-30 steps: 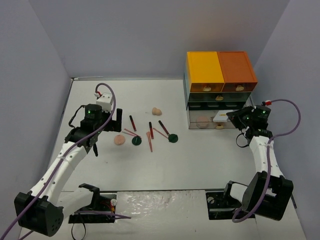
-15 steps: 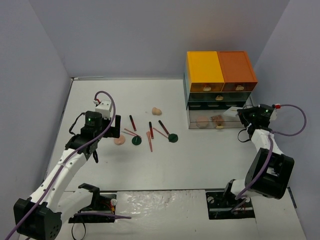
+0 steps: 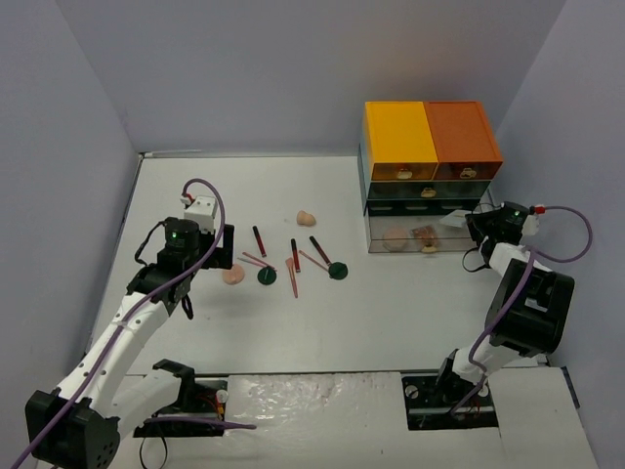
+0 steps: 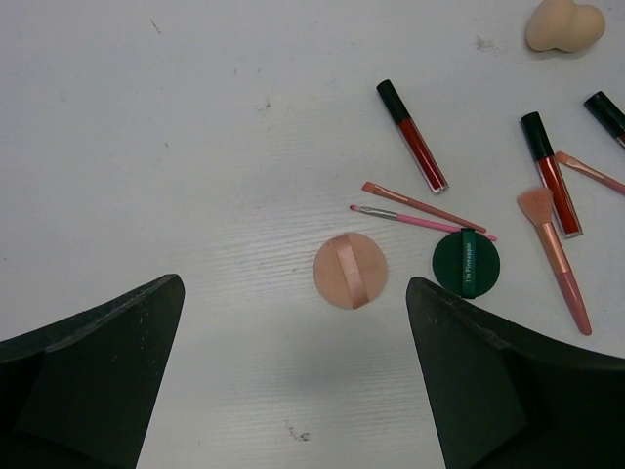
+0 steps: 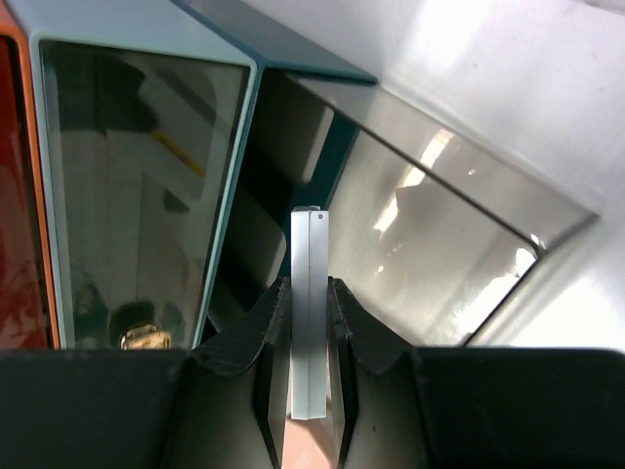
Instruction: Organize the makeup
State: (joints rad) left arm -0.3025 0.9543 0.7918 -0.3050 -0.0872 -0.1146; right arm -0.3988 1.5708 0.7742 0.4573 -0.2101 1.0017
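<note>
My left gripper (image 3: 220, 250) is open and empty, hovering just near of a round peach compact (image 4: 351, 271), which lies between its fingertips' line of sight (image 4: 293, 293). A dark green disc (image 4: 467, 264), thin pink brushes, dark red sticks (image 4: 413, 136) and a beige sponge (image 4: 564, 23) lie beyond it. A second green disc (image 3: 338, 270) lies further right. My right gripper (image 5: 310, 288) is shut on the thin white-lidded palette (image 5: 310, 313), held edge-on at the right end of the drawer unit (image 3: 451, 221).
The drawer unit (image 3: 430, 147) with yellow and orange tops stands at the back right. Its clear bottom drawer (image 3: 410, 237) holds a peach compact and another small item. Grey walls close in both sides.
My right gripper has swung the palette from over the bottom drawer to the unit's right end. My left gripper has shifted slightly toward the peach compact.
</note>
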